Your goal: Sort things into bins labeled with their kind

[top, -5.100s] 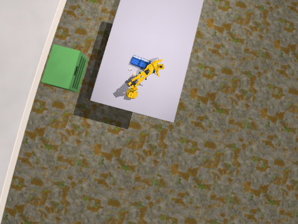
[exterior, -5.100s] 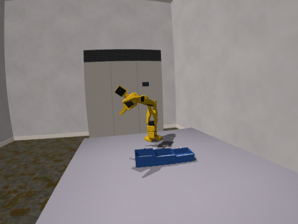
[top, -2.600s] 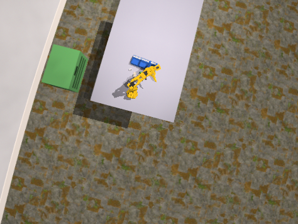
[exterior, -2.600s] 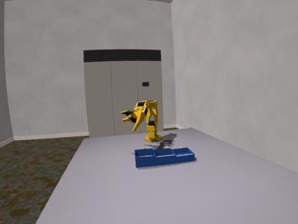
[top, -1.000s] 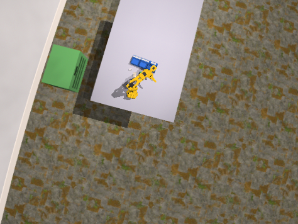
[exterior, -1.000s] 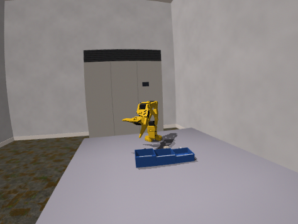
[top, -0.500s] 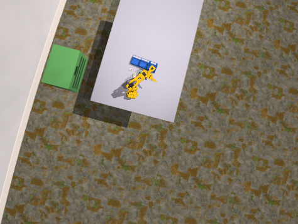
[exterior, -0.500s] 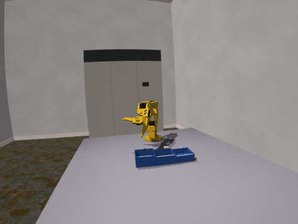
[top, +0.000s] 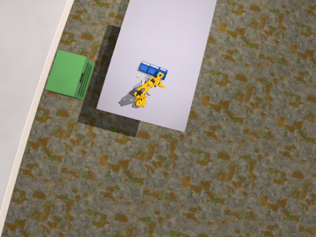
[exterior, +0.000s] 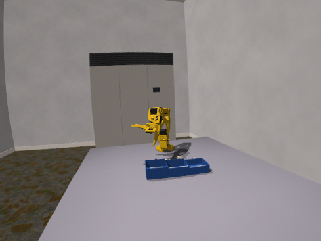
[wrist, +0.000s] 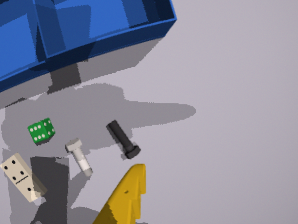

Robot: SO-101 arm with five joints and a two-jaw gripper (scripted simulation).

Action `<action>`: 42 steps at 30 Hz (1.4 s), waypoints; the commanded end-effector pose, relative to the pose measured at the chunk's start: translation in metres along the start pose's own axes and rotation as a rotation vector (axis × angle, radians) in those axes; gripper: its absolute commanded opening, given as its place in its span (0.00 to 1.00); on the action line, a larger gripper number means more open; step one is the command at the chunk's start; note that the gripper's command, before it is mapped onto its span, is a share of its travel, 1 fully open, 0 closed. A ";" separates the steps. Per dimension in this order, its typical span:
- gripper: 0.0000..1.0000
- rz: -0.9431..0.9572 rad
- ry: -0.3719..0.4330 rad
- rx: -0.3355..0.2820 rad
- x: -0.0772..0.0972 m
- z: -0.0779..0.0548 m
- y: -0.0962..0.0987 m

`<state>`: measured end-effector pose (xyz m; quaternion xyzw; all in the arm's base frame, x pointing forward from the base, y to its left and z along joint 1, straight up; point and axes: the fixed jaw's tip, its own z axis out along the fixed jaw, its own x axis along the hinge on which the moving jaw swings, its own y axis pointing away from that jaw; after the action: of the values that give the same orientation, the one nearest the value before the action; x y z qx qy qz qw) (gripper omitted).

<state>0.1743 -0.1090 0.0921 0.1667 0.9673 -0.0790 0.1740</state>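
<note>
A: ok, top view. Pale lilac table (top: 160,40) (exterior: 203,216) (wrist: 240,75) over a blotchy grey-brown carpet (top: 200,200) (exterior: 20,203), green cabinet (top: 67,74) beside it. Where's the arm?

B: Yellow arm (top: 145,90) (exterior: 166,122), near one end of the table. Its gripper (top: 161,87) (exterior: 143,135) (wrist: 139,172) is over by the three joined blue bins (top: 148,72) (exterior: 157,172) (wrist: 100,62). Their rims and dividers show as pale lines. Some pale bits lie near the arm, too small to name.

A: And the exterior view?

B: Bins stand on the table in front of the arm. Gripper's spread really wide, one finger out sideways, the other pointing down, nothing held. Plain grey walls (exterior: 254,84), and a big beige closet (exterior: 133,105) with a dark slatted top behind.

A: Wrist view, where's the stuff?

B: All on the table, outside the bins: green die (wrist: 41,131), light bolt (wrist: 80,156) just beside it, black bolt (wrist: 122,139) near the yellow fingertip, cream domino (wrist: 21,176) off by the picture's edge. Grey shadows fall across that patch, and the bin wall runs along the top.

Arm (top: 144,89) (exterior: 166,119) drawn in from outstretched pose; hand (top: 163,80) (exterior: 143,135) (wrist: 124,195) lower, opened wider.
</note>
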 end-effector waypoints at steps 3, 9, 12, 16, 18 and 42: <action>1.00 -0.028 -0.007 0.001 -0.001 -0.004 0.000; 1.00 -0.084 -0.013 0.003 -0.002 -0.011 -0.001; 1.00 -0.112 -0.017 0.005 -0.002 -0.014 -0.001; 1.00 -0.140 -0.020 0.006 -0.002 -0.017 -0.001; 1.00 -0.134 0.035 -0.012 0.007 -0.008 0.001; 1.00 -0.324 0.054 -0.024 0.012 -0.016 0.002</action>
<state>0.1583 -0.0993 0.0952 0.0229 0.9889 -0.0796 0.1229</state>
